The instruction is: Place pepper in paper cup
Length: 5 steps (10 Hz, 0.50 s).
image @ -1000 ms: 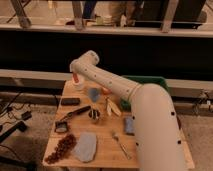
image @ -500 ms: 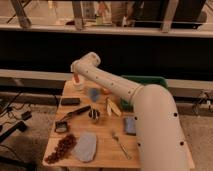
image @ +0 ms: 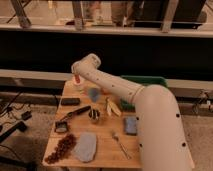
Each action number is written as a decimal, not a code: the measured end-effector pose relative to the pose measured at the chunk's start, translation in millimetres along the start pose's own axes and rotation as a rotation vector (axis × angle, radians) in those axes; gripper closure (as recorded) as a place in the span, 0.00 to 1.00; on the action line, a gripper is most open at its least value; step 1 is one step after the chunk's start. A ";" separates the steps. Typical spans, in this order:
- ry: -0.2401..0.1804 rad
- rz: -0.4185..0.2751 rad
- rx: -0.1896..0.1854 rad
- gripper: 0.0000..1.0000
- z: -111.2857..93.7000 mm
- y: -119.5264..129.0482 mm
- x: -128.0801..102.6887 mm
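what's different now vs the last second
Very little. The arm's end with the tool hovers over the far left corner of the table, at the paper cup, as before; a red-orange bit there may be the pepper. No grasp or release shows. The banana, the small dark cup and the rest did not move.
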 end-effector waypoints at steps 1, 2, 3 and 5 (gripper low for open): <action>-0.001 -0.002 -0.001 0.96 0.1 0.5 -1.1; -0.002 -0.003 -0.002 0.96 0.3 0.5 -2.1; -0.003 -0.004 -0.002 0.96 0.3 0.5 -2.4; -0.007 -0.002 -0.003 0.96 0.5 0.5 -3.3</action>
